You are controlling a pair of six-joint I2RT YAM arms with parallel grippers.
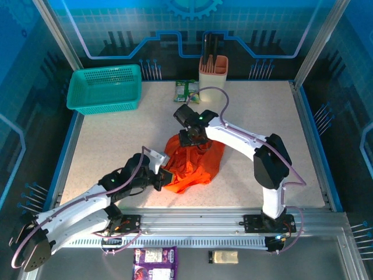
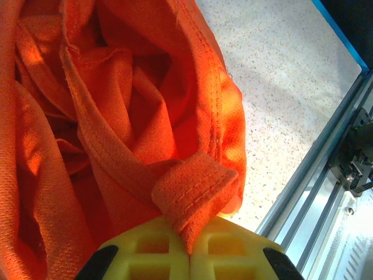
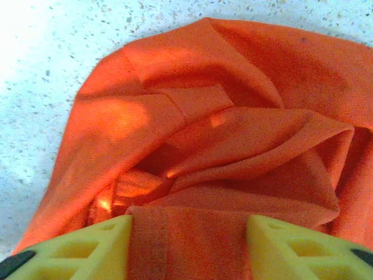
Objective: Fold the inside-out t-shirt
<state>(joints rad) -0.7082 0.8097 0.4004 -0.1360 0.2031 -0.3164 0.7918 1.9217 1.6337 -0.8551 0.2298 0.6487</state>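
Pressed tightly together, the yellow plastic jaws of the left gripper [image 2: 189, 248] are closed on a folded, double-stitched hem of the inside-out t-shirt [image 1: 195, 166], so that a small tab of coarse-woven cloth is pinched where they meet. At the right gripper [image 3: 189, 233] the jaws are seen standing apart with a flat, stitched band of the same cloth lying between them; whether that band is squeezed cannot be told. The garment (bright orange, soft and deeply creased) is heaped in a rumpled mound near the middle of the pale speckled table [image 1: 116, 140], its folds bunched into ridges and shadowed hollows, with the left gripper at its near left edge and the right gripper at its far top. A ribbed aluminium rail [image 2: 309, 192] is seen along the table's near edge, and a teal plastic mesh basket [image 1: 105, 87], rectangular and open-topped, is set at the far left corner, well apart from the shirt
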